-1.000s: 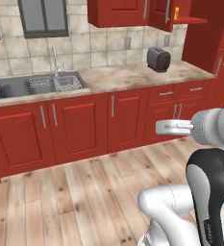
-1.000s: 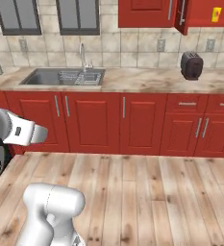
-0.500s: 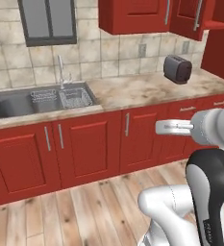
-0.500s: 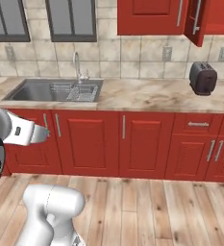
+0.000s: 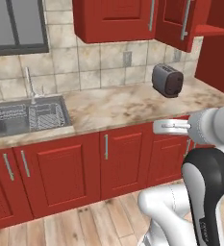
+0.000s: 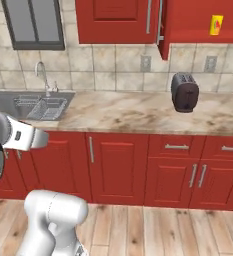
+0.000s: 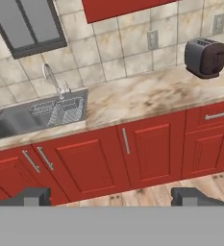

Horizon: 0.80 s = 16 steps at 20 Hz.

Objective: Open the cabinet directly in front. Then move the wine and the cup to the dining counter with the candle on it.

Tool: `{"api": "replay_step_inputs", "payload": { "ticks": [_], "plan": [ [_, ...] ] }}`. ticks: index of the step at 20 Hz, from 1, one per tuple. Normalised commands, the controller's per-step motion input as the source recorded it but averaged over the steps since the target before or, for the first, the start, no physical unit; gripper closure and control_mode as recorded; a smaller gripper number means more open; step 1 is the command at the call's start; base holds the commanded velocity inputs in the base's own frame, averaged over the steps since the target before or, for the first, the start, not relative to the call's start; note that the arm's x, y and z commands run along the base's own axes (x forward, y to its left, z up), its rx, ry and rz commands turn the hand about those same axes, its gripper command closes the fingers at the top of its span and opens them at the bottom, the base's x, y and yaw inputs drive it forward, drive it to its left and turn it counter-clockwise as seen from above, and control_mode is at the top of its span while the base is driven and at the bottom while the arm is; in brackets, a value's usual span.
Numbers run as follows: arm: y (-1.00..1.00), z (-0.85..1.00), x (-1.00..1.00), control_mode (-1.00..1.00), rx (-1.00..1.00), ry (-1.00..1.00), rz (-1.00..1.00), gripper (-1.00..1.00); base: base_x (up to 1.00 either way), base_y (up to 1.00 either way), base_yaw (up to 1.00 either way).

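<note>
The red upper cabinet point(image 6: 198, 15) stands open, its door point(image 5: 178, 19) swung out with a long silver handle. A small yellow cup point(image 6: 216, 25) sits inside on the red shelf point(image 5: 214, 30). The wine, the dining counter and the candle are out of view. My gripper point(image 7: 112, 196) is open and holds nothing, its two dark fingertips point(image 7: 31, 196) far apart. It hangs in front of the low red cabinets and faces the marbled worktop, well below and apart from the cup.
A dark toaster point(image 5: 167, 80) stands on the marbled worktop point(image 6: 123, 112) under the open cabinet. A steel sink point(image 5: 29, 117) with a tap lies to the left. Low red doors and drawers point(image 6: 118, 167) line the front; wooden floor point(image 6: 153, 230) lies before them.
The whole picture has shifted: the base has driven closer to the worktop, and the toaster and open cabinet now look larger. The gripper has stayed open and empty.
</note>
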Motion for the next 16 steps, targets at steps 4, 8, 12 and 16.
{"api": "replay_step_inputs", "payload": {
  "ticks": [4,8,12,16],
  "plan": [
    [0.00,0.00,0.00,1.00,0.00,0.00,0.00,-1.00,0.08,-1.00,-0.05],
    [0.00,0.00,0.00,1.00,0.00,0.00,0.00,-1.00,0.15,-1.00,-0.05],
    [0.00,0.00,0.00,1.00,0.00,0.00,0.00,-1.00,0.34,-1.00,-0.03],
    [0.00,0.00,0.00,1.00,0.00,0.00,0.00,-1.00,0.71,-1.00,-0.01]
  ]
}}
